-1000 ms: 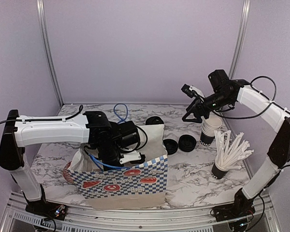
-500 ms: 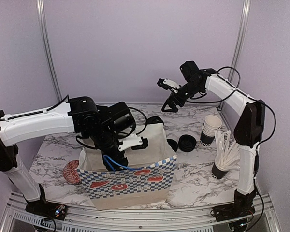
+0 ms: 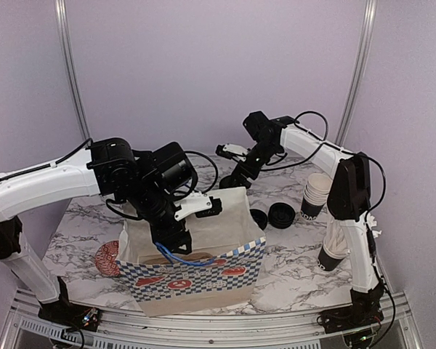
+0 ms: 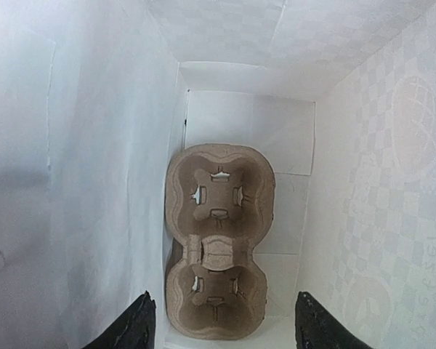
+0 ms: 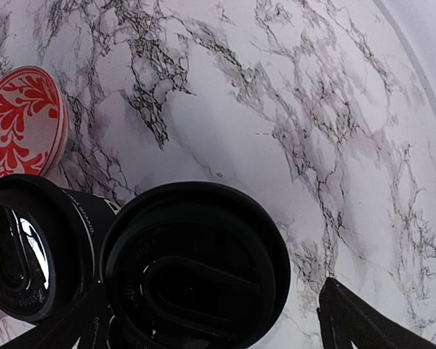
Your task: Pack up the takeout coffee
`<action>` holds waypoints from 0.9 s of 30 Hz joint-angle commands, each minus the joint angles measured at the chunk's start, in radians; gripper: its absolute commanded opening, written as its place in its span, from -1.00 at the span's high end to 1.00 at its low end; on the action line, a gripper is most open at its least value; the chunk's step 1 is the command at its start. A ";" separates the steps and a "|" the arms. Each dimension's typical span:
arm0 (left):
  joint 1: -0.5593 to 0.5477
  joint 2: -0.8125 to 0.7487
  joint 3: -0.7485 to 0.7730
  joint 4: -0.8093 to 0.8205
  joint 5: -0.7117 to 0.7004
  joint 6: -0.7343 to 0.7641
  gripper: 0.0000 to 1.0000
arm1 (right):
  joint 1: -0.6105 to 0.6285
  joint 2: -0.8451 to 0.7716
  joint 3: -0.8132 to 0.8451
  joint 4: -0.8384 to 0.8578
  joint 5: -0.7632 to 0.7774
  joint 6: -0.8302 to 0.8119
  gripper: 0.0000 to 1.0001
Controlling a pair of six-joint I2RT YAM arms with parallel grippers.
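The right tool (image 5: 214, 316) is spread wide with nothing gripped, hanging directly above a lidded coffee cup (image 5: 196, 262). One finger is down each side of the black lid, and marble shows between the lid and the finger on the far right. A second lidded cup (image 5: 29, 247) touches the first on its left, and past that is the rim of a red patterned bowl (image 5: 22, 120), all on the tabletop (image 5: 276, 109). From above, this right tool (image 3: 237, 178) is just behind the back edge of the bag (image 3: 203, 273), so both coffees stand behind the bag, outside it.

The left tool (image 4: 225, 327) is also open and holds nothing. It points straight down inside the bag, over a brown pulp cup carrier (image 4: 218, 247) lying flat on the bag's floor with its cup wells unfilled.

To the right of the bag, two loose lids (image 3: 281, 215) lie on the marble, with a stack of cups (image 3: 317, 195) further right.
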 commanded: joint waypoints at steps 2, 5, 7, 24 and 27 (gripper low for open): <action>0.000 0.027 0.016 0.000 0.013 -0.002 -0.33 | 0.018 0.006 0.020 -0.014 0.046 -0.003 -0.89; 0.001 0.026 0.022 0.000 0.012 -0.005 -0.33 | 0.026 -0.005 0.018 -0.017 0.064 -0.006 -0.90; 0.001 0.021 0.023 0.000 0.012 -0.005 -0.34 | 0.033 -0.025 0.009 -0.010 0.065 -0.010 -0.92; 0.000 0.002 0.046 -0.003 -0.011 -0.017 -0.33 | 0.057 -0.076 -0.024 0.021 0.148 0.003 -0.49; 0.001 -0.007 0.070 -0.002 -0.017 -0.015 -0.34 | 0.058 -0.114 -0.020 0.023 0.157 0.003 -0.48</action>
